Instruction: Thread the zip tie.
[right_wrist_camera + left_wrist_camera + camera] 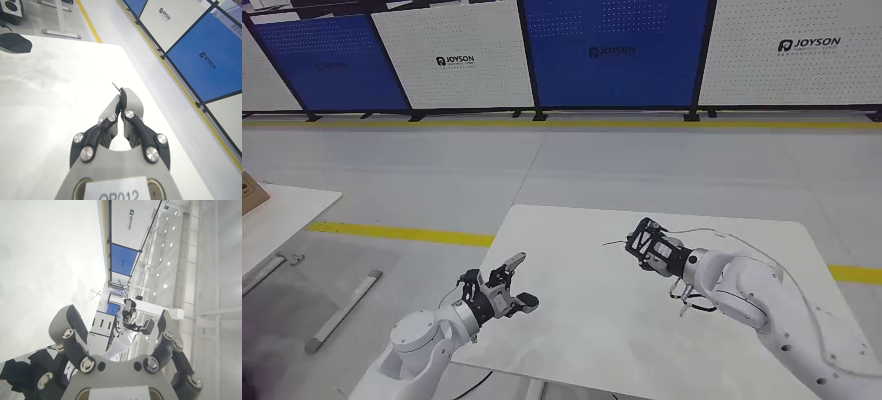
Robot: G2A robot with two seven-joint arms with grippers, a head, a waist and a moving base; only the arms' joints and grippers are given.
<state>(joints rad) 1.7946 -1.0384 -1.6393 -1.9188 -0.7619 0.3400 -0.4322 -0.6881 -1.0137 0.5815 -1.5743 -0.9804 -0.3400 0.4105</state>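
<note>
Pinching the zip tie (pixel 115 86) so its tip juts ahead, likely for threading, the right claw (pixel 122 94) hangs opposite the wide-open, empty left claw (pixel 514 283).

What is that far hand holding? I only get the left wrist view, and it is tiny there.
Observer: The right wrist view shows the right hand shut on a thin black zip tie; a short end pokes out past the tip of the hand.
Reviewer: Which way does that end point?
Observer: In the top view it sticks out sideways from the right hand, toward the left arm's side of the table.
Reviewer: And where is the left hand?
Observer: The left hand is just inside the table's left edge, apart from the tie.
</note>
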